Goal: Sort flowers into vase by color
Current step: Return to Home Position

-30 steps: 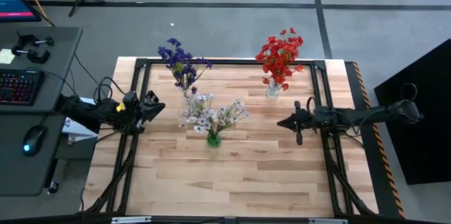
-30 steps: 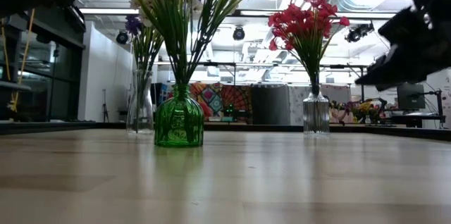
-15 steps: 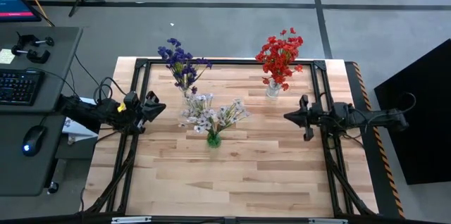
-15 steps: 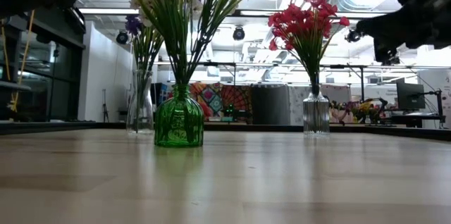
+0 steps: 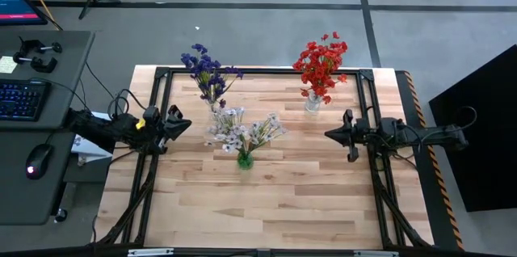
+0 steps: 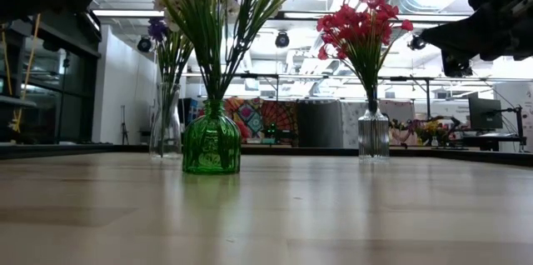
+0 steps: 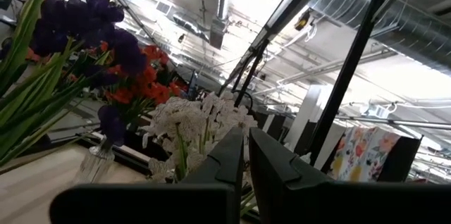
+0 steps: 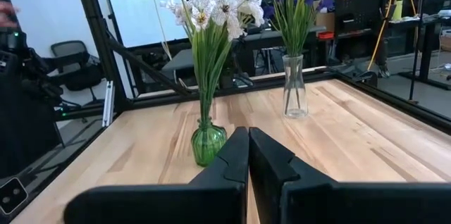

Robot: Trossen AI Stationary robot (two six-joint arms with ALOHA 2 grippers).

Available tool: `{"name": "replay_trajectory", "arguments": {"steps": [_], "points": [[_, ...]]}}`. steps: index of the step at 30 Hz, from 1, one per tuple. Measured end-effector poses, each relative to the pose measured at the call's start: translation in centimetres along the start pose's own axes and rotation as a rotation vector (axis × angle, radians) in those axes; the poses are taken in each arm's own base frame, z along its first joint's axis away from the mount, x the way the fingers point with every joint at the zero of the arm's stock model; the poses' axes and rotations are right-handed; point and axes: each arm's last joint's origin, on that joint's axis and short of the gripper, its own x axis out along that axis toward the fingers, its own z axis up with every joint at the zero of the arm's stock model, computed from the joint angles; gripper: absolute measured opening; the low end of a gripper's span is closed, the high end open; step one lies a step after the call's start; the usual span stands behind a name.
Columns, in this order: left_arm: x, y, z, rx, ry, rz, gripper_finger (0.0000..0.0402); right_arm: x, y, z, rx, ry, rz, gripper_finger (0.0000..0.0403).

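Three bunches of flowers stand in vases on the wooden table. Purple flowers [image 5: 208, 71] stand in a clear glass vase [image 6: 166, 123] at the far left. White flowers [image 5: 242, 132] fill a green glass vase [image 6: 211, 140] in the middle. Red flowers [image 5: 321, 65] stand in a ribbed clear vase [image 6: 373, 134] at the far right. Each vase rests upright on its base. My left gripper [image 5: 184, 124] hangs shut at the table's left edge, pointing toward the white flowers. My right gripper [image 5: 329, 135] hangs shut at the right edge, level, with nothing between its fingers [image 8: 236, 153].
A black frame rail [image 5: 258, 71] runs around the tabletop. The near half of the wooden table [image 5: 266, 208] is bare. A desk with a keyboard [image 5: 20, 99] and a mouse [image 5: 36, 164] stands left of the table.
My right gripper has drawn back toward the table's right edge and risen, tipping from a downward slant to level, then kept still. It stayed shut. The flowers and vases have not moved.
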Motion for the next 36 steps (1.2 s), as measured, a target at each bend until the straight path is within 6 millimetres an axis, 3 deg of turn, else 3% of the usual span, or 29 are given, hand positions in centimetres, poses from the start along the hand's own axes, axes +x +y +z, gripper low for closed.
{"name": "replay_trajectory", "arguments": {"steps": [14, 21, 28, 36], "points": [[0.0, 0.0, 0.0, 0.002, 0.0, 0.0, 0.0013, 0.0, 0.0, 0.0, 0.0, 0.001, -0.001, 0.0], [-0.1, 0.8, -1.4, 0.435, 0.151, 0.049, 0.0013, 0.0, 0.0, 0.0, 0.0, 0.002, -0.001, 0.0], [-0.3, 2.5, -2.5, 0.43, 0.295, 0.185, 0.0013, 0.0, 0.0, 0.0, 0.0, 0.002, -0.001, 0.0], [-0.3, 2.7, -2.4, 0.5, 0.296, 0.185, 0.0013, 0.0, 0.0, 0.0, 0.0, 0.002, -0.002, 0.0]]}}
